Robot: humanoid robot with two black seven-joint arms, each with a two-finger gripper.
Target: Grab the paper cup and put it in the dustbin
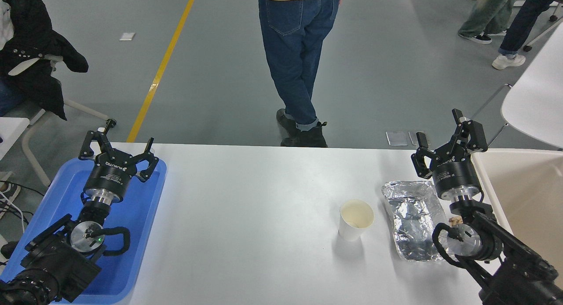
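Note:
The paper cup (355, 219) stands upright on the white table (264, 217), right of centre, white with a cream inside. The dustbin (525, 195) is the large cream-beige bin at the table's right edge. My right gripper (440, 129) is open and empty, raised near the table's far edge between the cup and the dustbin, well behind and to the right of the cup. My left gripper (118, 140) is open and empty, parked over the blue tray at the lower left.
A crumpled silver foil tray (413, 219) lies just right of the cup, under my right arm. A flat blue tray (132, 221) sits at the table's left. A person in jeans (294, 58) stands beyond the far edge. A white chair (534, 98) is at the far right.

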